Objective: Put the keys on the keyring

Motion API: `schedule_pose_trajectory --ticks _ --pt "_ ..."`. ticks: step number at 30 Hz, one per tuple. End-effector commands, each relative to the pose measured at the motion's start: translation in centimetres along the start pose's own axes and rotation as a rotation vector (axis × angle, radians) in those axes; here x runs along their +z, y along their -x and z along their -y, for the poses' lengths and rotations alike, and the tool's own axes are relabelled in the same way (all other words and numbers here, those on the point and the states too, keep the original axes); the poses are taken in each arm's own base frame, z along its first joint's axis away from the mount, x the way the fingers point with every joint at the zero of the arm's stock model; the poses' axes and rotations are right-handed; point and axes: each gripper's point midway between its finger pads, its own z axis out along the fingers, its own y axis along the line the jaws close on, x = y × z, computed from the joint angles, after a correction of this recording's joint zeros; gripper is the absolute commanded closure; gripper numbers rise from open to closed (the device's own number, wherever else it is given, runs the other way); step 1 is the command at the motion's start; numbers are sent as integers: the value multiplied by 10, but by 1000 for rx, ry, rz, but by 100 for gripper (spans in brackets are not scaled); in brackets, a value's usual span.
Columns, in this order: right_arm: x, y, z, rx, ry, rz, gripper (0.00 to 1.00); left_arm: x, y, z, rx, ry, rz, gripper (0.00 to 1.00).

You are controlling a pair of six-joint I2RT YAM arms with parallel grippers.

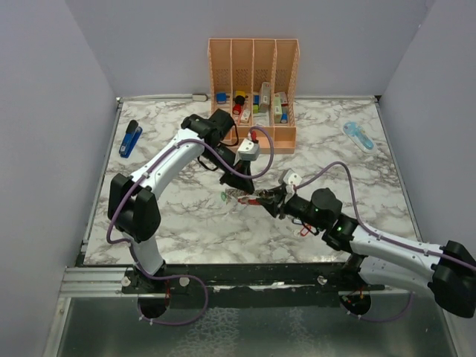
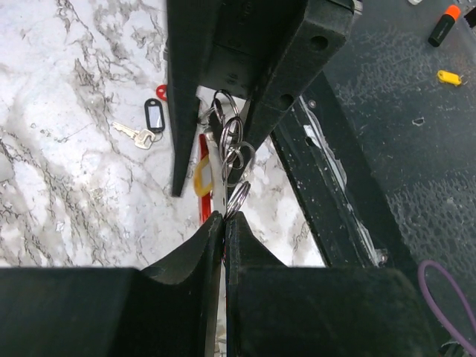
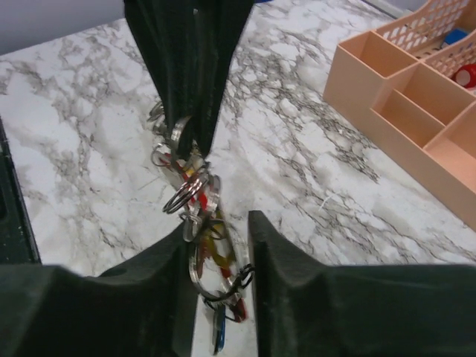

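Above mid-table, the left gripper (image 2: pixel 223 218) clamps the silver keyring (image 2: pixel 201 210), several keys (image 3: pixel 204 249) already threaded. The right gripper (image 3: pixel 219 223) straddles them, its hold unclear. A loose key (image 2: pixel 132 132) remains.

Organiser (image 1: pixel 220 67) behind keys (image 1: pixel 242 197), stapler (image 1: pixel 130 138) left

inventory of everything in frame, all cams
key bunch: 1, silver rings with red and yellow bits, between both grippers
loose key: 1, silver with black tag, on table
organiser: 1, peach, table's far edge, small coloured items inside
blue object: 1, blue, table's far left
light-blue object: 1, light blue, far right
marker: 1, orange, dark surface off the table
yellow tag: 1, yellow, same dark surface
table: 1, white marble
left gripper: 1, black, shut on key bunch
right gripper: 1, black, open around key bunch
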Motion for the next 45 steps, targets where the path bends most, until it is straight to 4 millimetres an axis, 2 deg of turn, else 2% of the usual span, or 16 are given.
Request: schedule_pose_trajectory --ticks 1,10,13,19,24,37,45 --pt "8 21 2 -34 -6 99 75 2 14 1 2 -5 27 100" --pt "12 21 2 -45 -3 118 90 5 12 -1 -10 2 4 100" --pt "8 24 3 -48 -11 145 97 5 14 1 -13 -8 20 91" --pt "1 31 7 -51 -35 184 98 8 14 3 -14 -24 32 83" --pt "-1 34 9 -48 -47 207 98 14 13 7 -19 -48 38 82" --pt "6 34 7 -36 -39 223 99 26 7 12 -37 -83 26 83" --pt "1 35 9 -24 -52 231 98 27 1 11 -39 -72 3 99"
